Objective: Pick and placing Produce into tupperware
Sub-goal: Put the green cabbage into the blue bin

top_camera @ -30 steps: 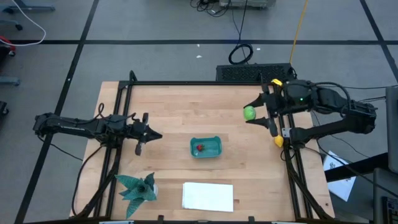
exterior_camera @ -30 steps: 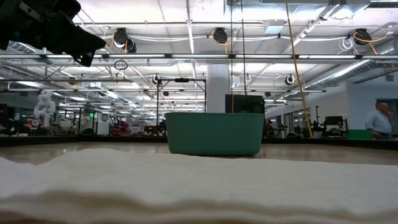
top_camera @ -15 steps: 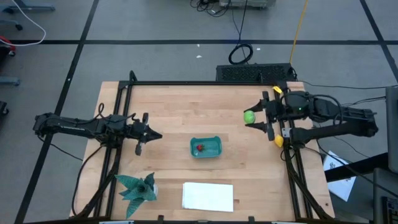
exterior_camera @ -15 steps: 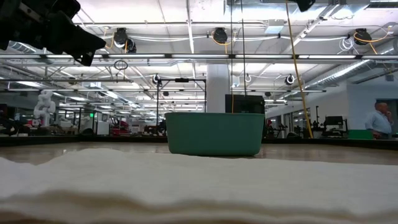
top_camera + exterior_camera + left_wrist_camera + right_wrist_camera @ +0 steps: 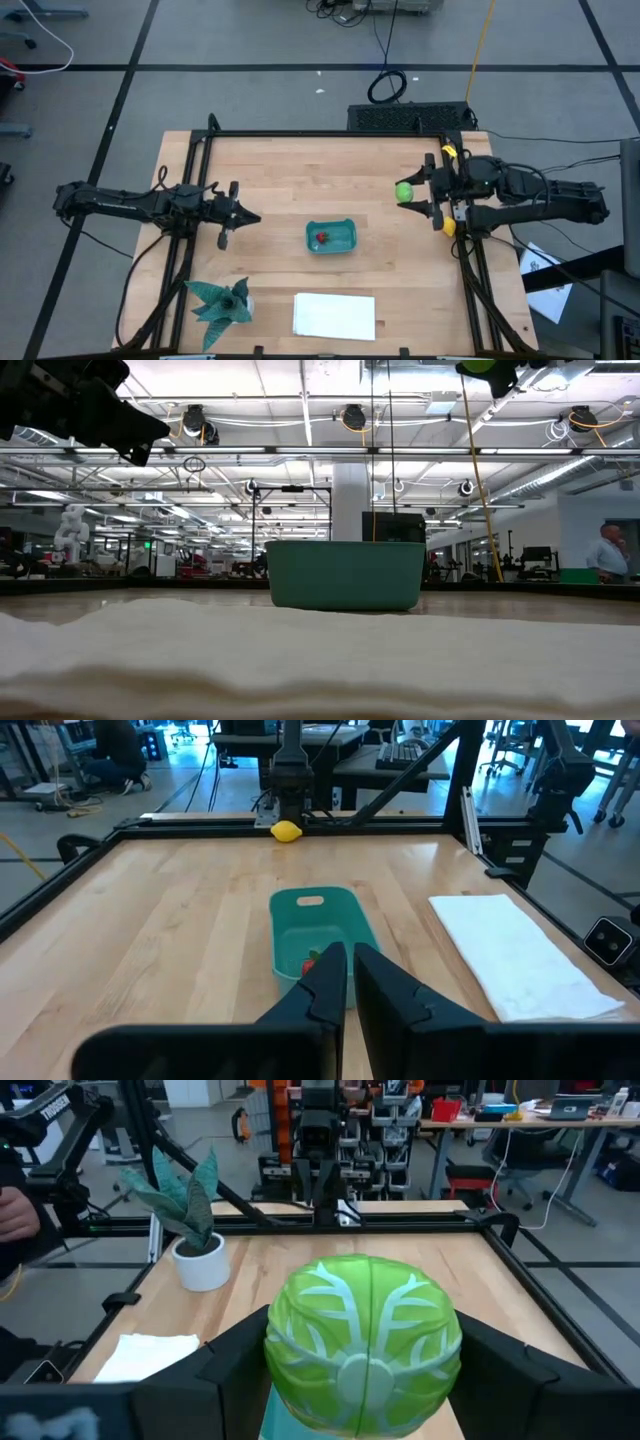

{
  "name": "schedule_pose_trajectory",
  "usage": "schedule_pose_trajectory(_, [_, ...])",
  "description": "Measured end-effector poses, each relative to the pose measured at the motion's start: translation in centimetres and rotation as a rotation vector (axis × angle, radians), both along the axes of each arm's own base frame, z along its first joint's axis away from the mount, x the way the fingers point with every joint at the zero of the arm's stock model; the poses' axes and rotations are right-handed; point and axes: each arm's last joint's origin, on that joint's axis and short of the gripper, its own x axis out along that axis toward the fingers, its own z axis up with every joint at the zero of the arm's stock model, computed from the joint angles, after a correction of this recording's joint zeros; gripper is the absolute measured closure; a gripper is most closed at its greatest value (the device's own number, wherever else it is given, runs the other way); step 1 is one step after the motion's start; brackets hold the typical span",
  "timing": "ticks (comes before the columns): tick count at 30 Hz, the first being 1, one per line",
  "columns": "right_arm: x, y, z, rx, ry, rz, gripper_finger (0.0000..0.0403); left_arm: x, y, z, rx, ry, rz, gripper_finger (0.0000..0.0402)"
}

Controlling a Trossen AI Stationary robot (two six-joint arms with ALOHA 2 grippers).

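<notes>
Green and round, the toy cabbage (image 5: 402,190) sits clamped between the right gripper (image 5: 417,191)'s spread jaws, right of centre in the overhead frame. At left, the left gripper (image 5: 243,217) waits, jaws pinched shut on nothing. Mid-table, the teal tub (image 5: 343,244) contains the red piece (image 5: 321,238). The yellow piece (image 5: 448,227) lies partly hidden under the right arm.

Red produce (image 5: 321,238) lies in tupperware (image 5: 343,243), mid-table.
</notes>
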Motion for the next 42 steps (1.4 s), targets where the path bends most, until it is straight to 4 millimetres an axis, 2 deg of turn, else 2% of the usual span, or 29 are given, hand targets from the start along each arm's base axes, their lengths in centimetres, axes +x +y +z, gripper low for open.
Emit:
schedule_pose_trajectory(9, [0.2,0.0,-1.9,0.007,-0.111,-0.006,0.0167,0.0,0.0,0.0,0.000,0.000,0.000,0.0376])
schedule_pose_trajectory(16, [0.8,-0.3,-4.6,0.001,-0.142,-0.087,0.0167,0.0,0.0,0.0,0.000,0.001,0.000,0.0376])
schedule_pose_trajectory(26, [1.1,-0.3,-8.0,0.030,-0.181,-0.093,0.0167,0.0,0.0,0.0,0.010,0.000,-0.002,0.0376])
schedule_pose_trajectory(30, [1.1,-0.3,-8.5,0.030,-0.170,-0.093,0.0167,0.0,0.0,0.0,0.010,-0.001,-0.002,0.0376])
schedule_pose_trajectory(42, [1.1,-0.3,-8.4,0.029,-0.188,-0.093,0.0167,0.0,0.1,0.0,0.018,0.001,0.047,0.0376])
